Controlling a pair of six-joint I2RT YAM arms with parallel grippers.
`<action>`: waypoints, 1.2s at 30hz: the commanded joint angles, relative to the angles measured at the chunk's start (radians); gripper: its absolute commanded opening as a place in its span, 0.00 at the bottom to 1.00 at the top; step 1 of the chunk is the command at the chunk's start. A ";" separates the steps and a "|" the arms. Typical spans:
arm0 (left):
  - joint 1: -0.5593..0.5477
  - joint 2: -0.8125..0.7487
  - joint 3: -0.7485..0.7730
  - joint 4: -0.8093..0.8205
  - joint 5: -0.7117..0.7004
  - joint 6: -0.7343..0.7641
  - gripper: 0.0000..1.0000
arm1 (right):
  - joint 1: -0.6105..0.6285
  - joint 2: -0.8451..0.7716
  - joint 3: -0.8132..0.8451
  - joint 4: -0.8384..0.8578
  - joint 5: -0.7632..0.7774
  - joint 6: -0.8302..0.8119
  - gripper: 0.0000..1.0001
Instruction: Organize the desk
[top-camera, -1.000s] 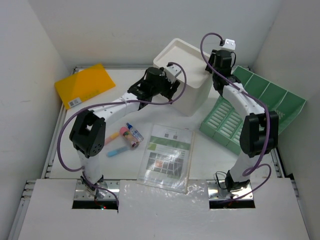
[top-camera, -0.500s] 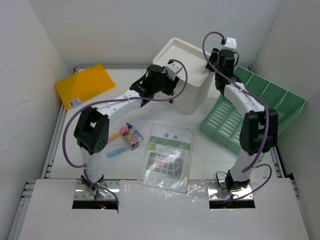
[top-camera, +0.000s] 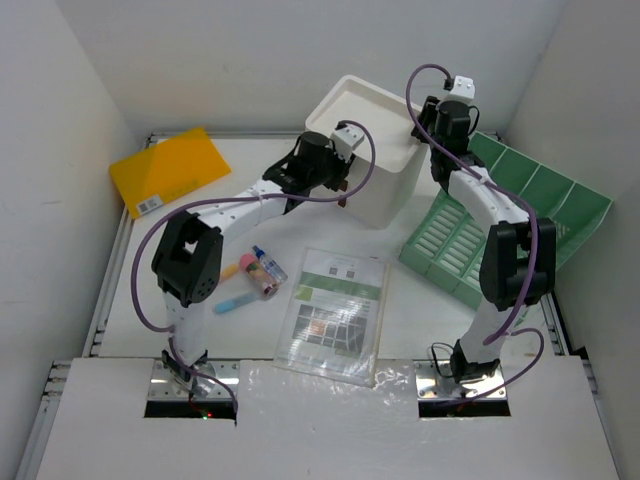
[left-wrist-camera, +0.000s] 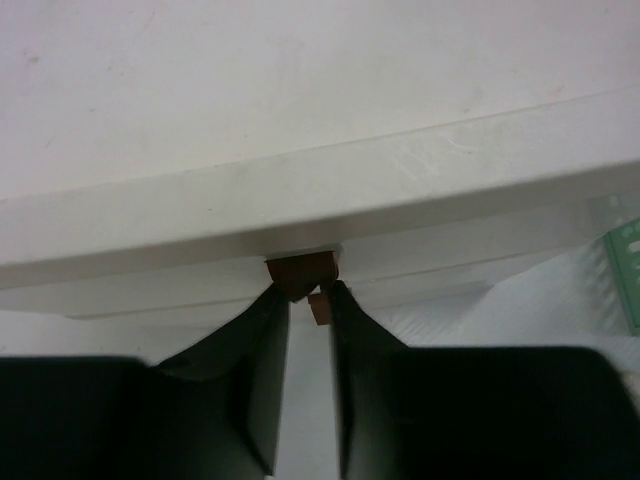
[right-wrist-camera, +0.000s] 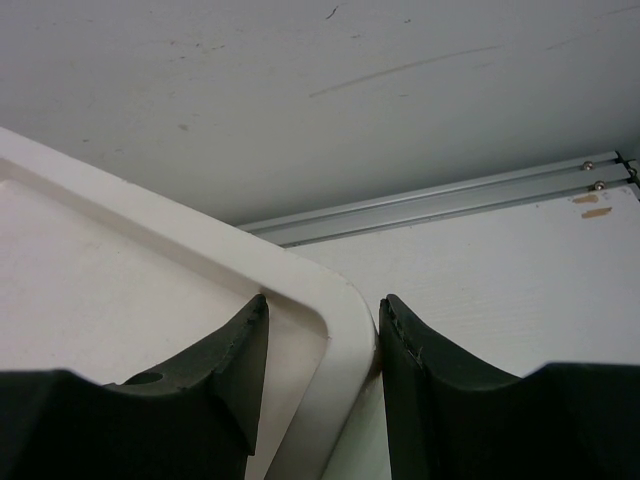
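The white desk (top-camera: 430, 310) carries a white cube box (top-camera: 365, 130) at the back middle. My left gripper (top-camera: 343, 193) is at the box's front face. In the left wrist view the left gripper (left-wrist-camera: 310, 292) has its narrow fingers slightly open at a small brown tab (left-wrist-camera: 302, 270) under a white ledge. My right gripper (top-camera: 428, 140) sits at the box's right top corner. In the right wrist view this gripper (right-wrist-camera: 322, 310) straddles the box's rounded corner rim (right-wrist-camera: 345, 310), with one finger inside and one against the outer wall.
A yellow folder (top-camera: 170, 170) lies at the back left. A green slotted tray (top-camera: 510, 215) leans at the right. A laminated sheet (top-camera: 335, 312) lies in the front middle. Beside it lie a small bottle (top-camera: 268, 265), a pink stick (top-camera: 262, 282) and a blue marker (top-camera: 235, 302).
My left gripper has nearly closed at the box's front face. The right gripper has shifted slightly at the box's corner. The box has stayed put.
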 joint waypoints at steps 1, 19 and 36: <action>0.007 -0.025 0.062 0.098 0.004 0.000 0.27 | 0.039 0.034 -0.040 -0.038 -0.166 -0.037 0.00; 0.005 0.049 0.189 0.043 0.022 -0.005 0.00 | 0.039 0.040 -0.040 -0.055 -0.175 -0.031 0.00; 0.005 -0.146 -0.012 -0.029 -0.013 0.035 0.00 | 0.042 0.040 -0.052 -0.077 0.062 0.075 0.00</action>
